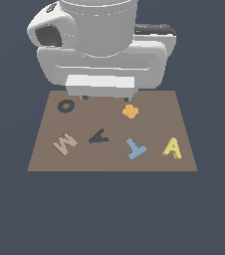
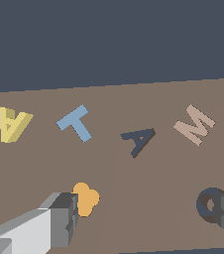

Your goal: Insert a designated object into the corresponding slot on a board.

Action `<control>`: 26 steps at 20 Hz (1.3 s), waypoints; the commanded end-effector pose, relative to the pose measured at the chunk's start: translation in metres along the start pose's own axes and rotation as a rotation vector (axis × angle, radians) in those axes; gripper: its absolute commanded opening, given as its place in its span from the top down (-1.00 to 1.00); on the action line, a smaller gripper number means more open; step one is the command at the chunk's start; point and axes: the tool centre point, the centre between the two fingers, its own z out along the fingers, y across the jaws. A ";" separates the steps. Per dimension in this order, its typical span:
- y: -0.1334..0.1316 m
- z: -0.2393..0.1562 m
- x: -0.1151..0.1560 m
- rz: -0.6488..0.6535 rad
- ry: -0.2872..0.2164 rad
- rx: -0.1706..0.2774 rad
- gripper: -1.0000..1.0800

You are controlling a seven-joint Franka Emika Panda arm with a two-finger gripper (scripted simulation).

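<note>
The pincer (image 2: 143, 218) is hovering wide open and empty above the board (image 1: 154, 162); the yellow letter A (image 1: 172, 148) is lying beside the blue T (image 1: 135, 148), apart from the A-shaped slot (image 1: 99, 136).

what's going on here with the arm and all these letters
A simulated Panda arm hangs over the far edge of a brown board, its gripper open and holding nothing. The yellow A block lies untouched near the exterior view's right edge. Its dark A-shaped slot sits empty mid-board, with a blue T between them. Nothing has been picked up yet.
</note>
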 end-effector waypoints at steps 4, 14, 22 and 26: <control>-0.002 0.001 0.000 0.002 -0.001 0.000 -0.92; -0.037 0.025 0.004 0.043 -0.010 -0.003 -0.92; -0.094 0.065 0.015 0.111 -0.026 -0.008 -0.92; -0.125 0.087 0.023 0.148 -0.035 -0.011 -0.92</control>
